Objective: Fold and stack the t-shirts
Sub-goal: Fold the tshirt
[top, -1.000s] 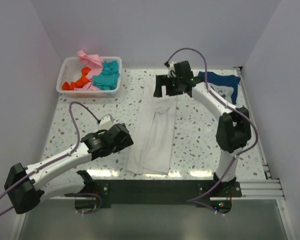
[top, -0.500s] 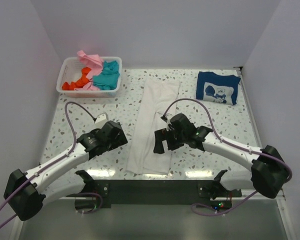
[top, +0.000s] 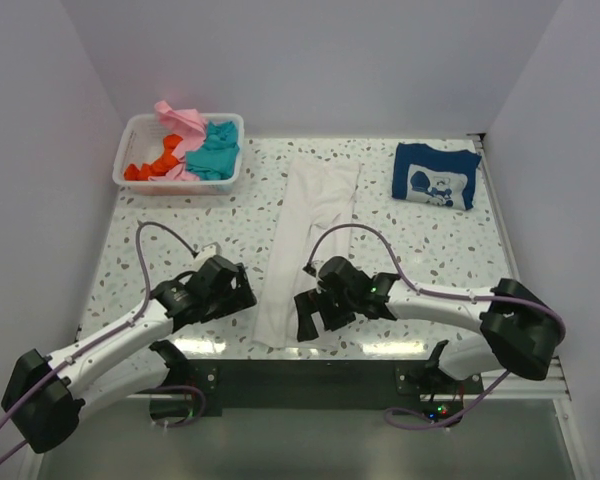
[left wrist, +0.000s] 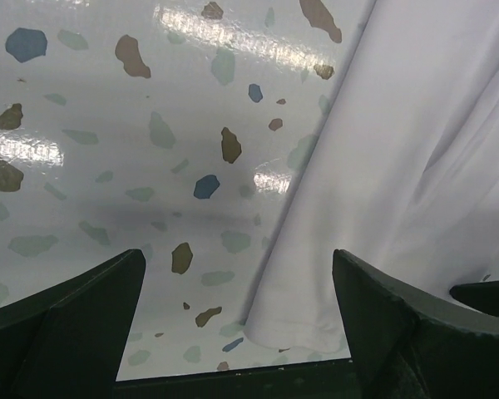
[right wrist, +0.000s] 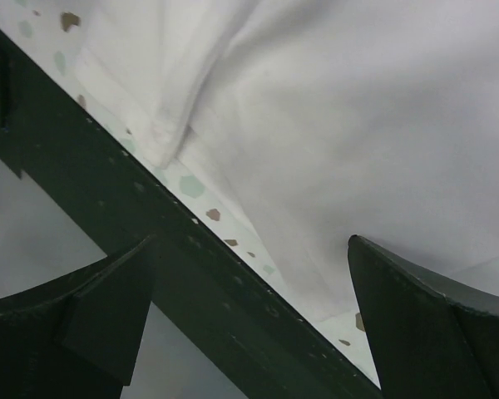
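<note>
My left hand (top: 242, 292) and right hand (top: 306, 316) hang wide open and empty at the near hem of the white shirt (top: 315, 225), a long strip on the speckled counter (top: 400, 255). Next, I think, each must pinch a near corner and fold it away. Farther, the navy shirt (top: 435, 178) lies folded; more shirts (top: 210, 150) fill the basket (top: 180, 186). Plain walls (top: 310, 60) around.

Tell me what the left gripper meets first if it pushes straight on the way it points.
Most likely the near-left corner of the white t-shirt, or the speckled table right beside its edge: the open left gripper straddles that edge, and the pictures leave depth unclear.
</note>
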